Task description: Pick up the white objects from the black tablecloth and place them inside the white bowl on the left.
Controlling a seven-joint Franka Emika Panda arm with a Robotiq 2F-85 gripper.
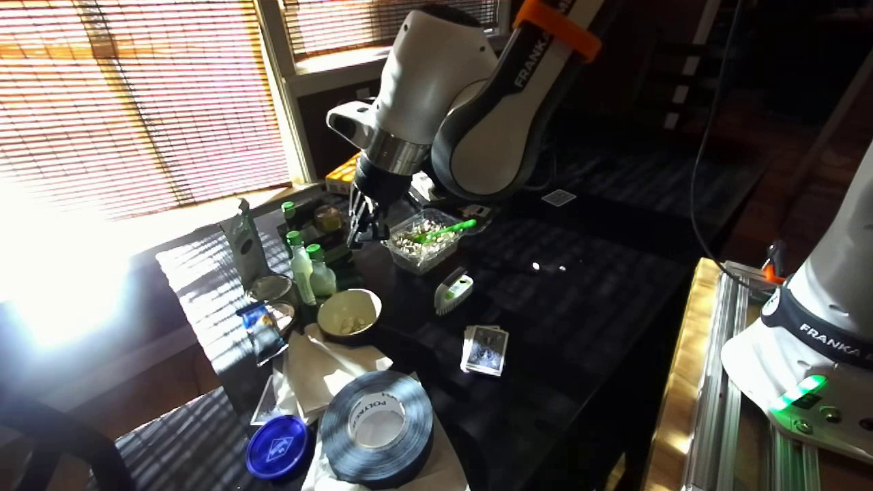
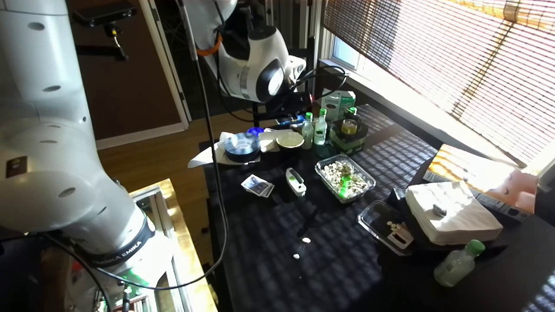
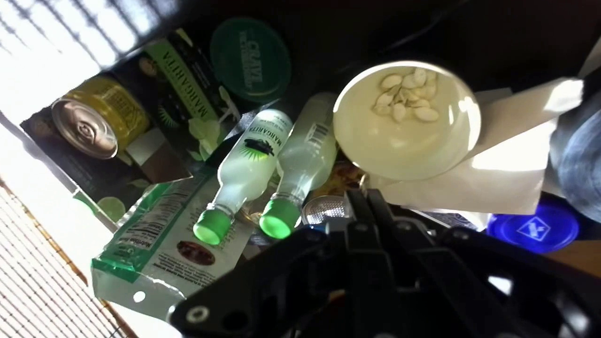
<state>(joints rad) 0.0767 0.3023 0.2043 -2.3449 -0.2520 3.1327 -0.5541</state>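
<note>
A: Over the blk tablecloth [image 1: 580, 314], gripper [image 3: 367, 192] status?
B: Jaws tog.; cdn't tell if anything tiny was held.
A: White bowl [image 3: 399, 145]?
B: Wrist view: sat approx. 1 o'clock of the tips, pale seeds [image 3: 399, 111] inside.
A: White objects [image 1: 535, 266]?
B: Two lay on the cloth in an exterior view, 2–3 o'clock from the bowl. Pale sliver [image 3: 363, 182] showed by the tips.

Ahead of the jaws in the wrist view, toward the right, the white bowl [image 3: 399, 148] offers its uncovered mouth; to their left, two green-capped bottles [image 3: 251, 157] and a green-and-white pouch [image 3: 173, 237] crowd the way.
</note>
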